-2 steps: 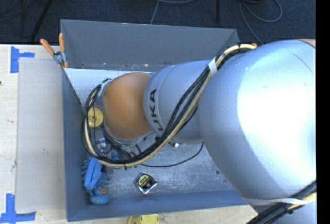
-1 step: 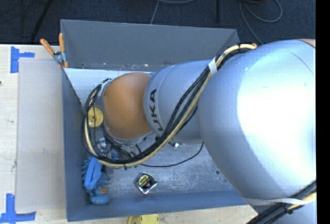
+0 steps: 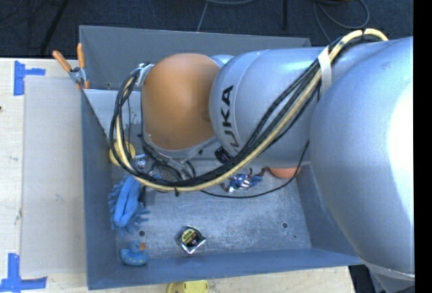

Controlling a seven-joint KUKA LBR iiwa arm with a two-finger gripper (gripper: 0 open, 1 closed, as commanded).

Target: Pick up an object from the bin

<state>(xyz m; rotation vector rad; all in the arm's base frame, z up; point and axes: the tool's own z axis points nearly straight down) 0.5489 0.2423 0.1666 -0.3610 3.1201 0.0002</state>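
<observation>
The gripper (image 3: pixel 156 162) hung low under the orange wrist cover (image 3: pixel 177 99); whether it was open or closed, I could not tell. A blue frilly thing (image 3: pixel 125 200) lay just beside it. The loose cables (image 3: pixel 177 181) might catch this thing and push it away.

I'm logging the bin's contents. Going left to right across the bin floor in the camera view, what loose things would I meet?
Blue fringed thing → small yellow-and-black thing → crinkled blue-and-silver thing → orange thing, partly under the arm.
</observation>
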